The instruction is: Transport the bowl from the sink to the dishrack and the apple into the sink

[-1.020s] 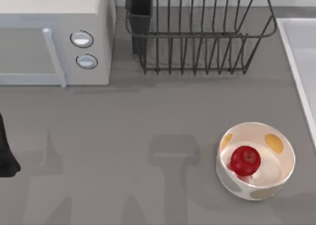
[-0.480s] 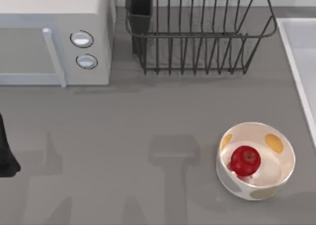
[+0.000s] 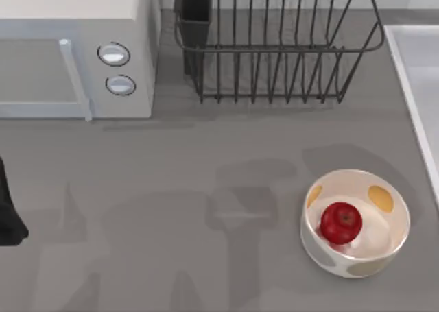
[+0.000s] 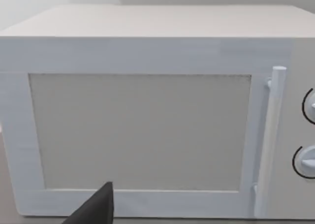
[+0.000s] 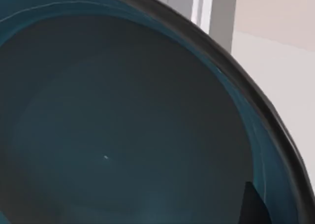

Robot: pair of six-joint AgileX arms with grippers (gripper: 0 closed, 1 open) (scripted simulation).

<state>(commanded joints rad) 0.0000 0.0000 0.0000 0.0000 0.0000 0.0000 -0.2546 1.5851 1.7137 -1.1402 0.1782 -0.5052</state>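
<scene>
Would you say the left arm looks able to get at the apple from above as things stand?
Probably yes: the apple sits uncovered in the white bowl, nothing above it.

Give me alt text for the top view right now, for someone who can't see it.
A red apple sits inside a white bowl with yellow and grey spots on the grey table's right side, beside the sink's rim. Behind stand the dark wire dishrack and, to its left, a white microwave.

No readable text, labels or numbers on anything.
</scene>
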